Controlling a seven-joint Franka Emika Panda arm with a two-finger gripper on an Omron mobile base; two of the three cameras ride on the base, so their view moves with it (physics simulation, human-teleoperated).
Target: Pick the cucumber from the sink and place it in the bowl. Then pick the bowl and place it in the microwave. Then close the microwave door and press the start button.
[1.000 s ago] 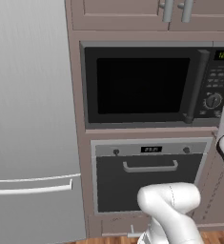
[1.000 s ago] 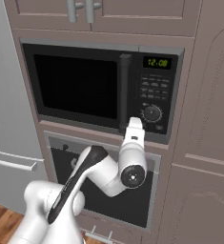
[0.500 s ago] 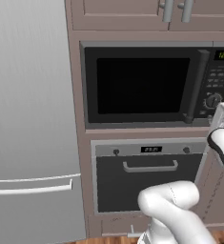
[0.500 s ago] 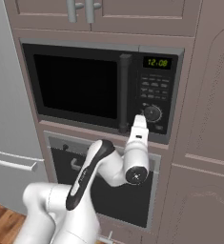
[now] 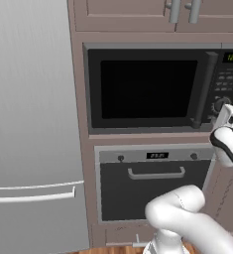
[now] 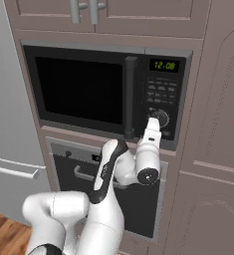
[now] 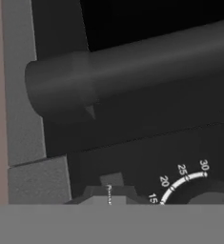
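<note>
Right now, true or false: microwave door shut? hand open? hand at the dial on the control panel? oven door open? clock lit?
1. The microwave door is shut. True.
2. The hand is open. False: it is shut.
3. The hand is at the dial on the control panel. True.
4. The oven door below hangs open. False: it is closed.
5. The clock is lit. True.

Steel fridge (image 5: 31, 124), mauve cabinets (image 6: 215, 99), oven (image 5: 152, 181), wood floor (image 6: 4, 226)
</note>
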